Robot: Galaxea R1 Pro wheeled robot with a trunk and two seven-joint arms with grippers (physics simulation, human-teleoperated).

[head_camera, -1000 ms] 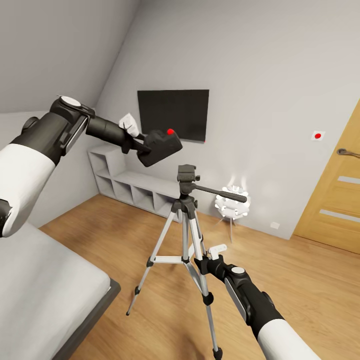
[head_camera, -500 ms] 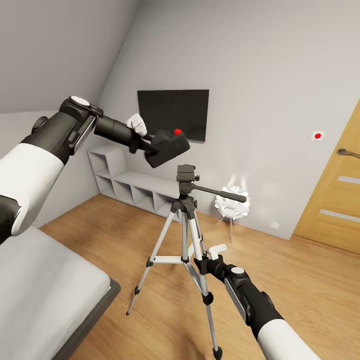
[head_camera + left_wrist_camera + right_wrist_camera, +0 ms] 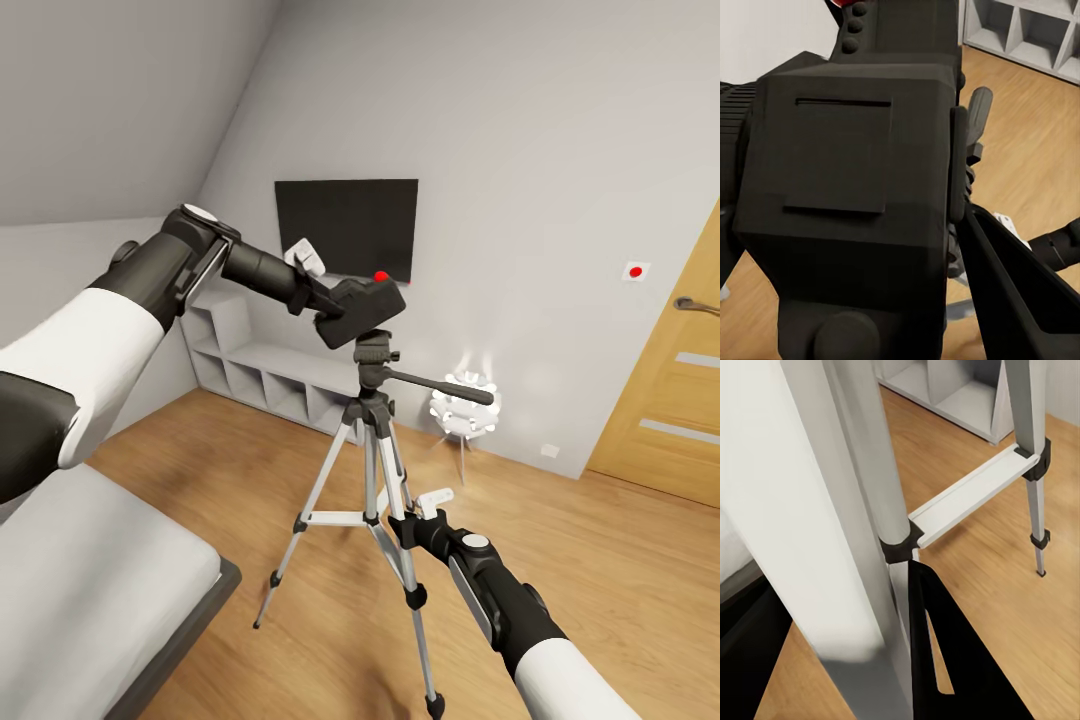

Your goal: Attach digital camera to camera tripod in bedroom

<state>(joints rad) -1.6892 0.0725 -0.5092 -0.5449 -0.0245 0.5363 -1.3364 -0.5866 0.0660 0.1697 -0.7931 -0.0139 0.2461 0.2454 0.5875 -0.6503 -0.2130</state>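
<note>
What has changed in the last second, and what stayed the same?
The left gripper carried the digital camera rightward and down, so it now sits just above the pan head of the camera tripod. The right gripper stayed at a tripod leg; the tripod did not move.

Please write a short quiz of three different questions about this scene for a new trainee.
1. True or false: the digital camera sits level on the camera tripod.
2. What does the left gripper hold? A) lamp B) digital camera C) door handle
3. Fill in: the right gripper is at a tripod ____.

Key: 1 false, it is tilted, just above the head. 2 B. 3 leg.
</note>
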